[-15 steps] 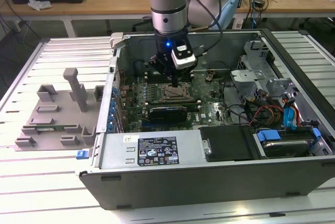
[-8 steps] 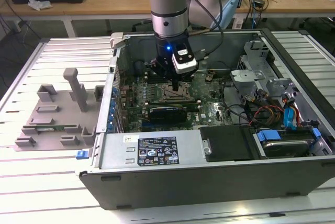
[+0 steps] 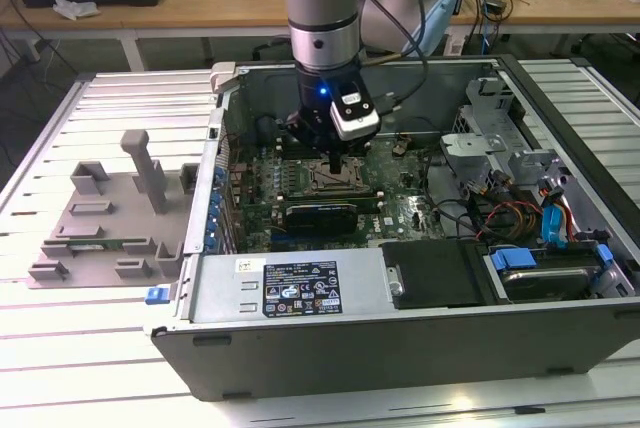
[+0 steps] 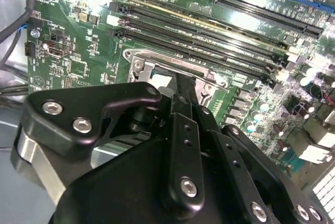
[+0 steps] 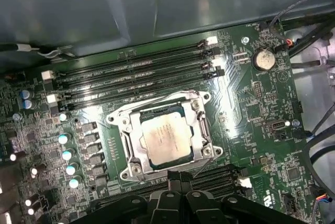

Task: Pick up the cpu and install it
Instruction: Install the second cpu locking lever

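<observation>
The cpu [image 5: 166,139] is lying flat in the socket frame [image 5: 166,136] on the green motherboard [image 5: 251,109], its silver top facing up and the metal frame bordering it on all sides. In the first wrist view the hand [image 5: 180,178] is sitting just beside the socket's edge, its black linkage reaching toward the frame but apart from the chip's top. In the second wrist view the hand [image 4: 184,85] is pointing at the socket frame [image 4: 157,67], with the black linkage covering most of the socket. Its fingers are together. 4 long black memory slots [image 5: 136,77] are running alongside the socket. In the exterior view the arm [image 3: 320,18] is reaching down into the open computer case [image 3: 400,348], with the hand [image 3: 335,163] low over the motherboard. The case is resting on the desk [image 3: 60,348], beside a grey fixture plate [image 3: 110,218] at the exterior view's left.
</observation>
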{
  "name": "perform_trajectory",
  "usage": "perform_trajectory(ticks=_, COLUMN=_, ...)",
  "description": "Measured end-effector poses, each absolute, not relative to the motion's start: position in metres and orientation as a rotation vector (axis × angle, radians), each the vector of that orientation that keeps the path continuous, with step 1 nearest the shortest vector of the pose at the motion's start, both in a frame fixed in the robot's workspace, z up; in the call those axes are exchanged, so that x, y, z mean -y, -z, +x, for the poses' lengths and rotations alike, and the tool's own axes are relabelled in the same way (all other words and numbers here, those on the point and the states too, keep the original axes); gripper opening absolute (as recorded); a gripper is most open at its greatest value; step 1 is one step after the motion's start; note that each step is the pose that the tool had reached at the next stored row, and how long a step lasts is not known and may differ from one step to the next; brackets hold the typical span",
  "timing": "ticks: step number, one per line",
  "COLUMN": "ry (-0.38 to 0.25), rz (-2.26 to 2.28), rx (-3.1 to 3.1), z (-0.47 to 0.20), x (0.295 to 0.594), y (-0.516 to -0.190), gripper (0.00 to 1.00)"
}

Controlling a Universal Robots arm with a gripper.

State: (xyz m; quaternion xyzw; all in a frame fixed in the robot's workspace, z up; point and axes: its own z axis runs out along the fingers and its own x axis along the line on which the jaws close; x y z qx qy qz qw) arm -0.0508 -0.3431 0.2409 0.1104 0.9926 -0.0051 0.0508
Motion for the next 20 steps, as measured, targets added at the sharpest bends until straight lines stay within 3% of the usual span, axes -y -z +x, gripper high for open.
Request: perform_trajectory(ticks=20, ry=-0.004, rz=-0.057, rx=-3.039, z=-0.062, x=0.361, y=-0.227, gripper=0.11)
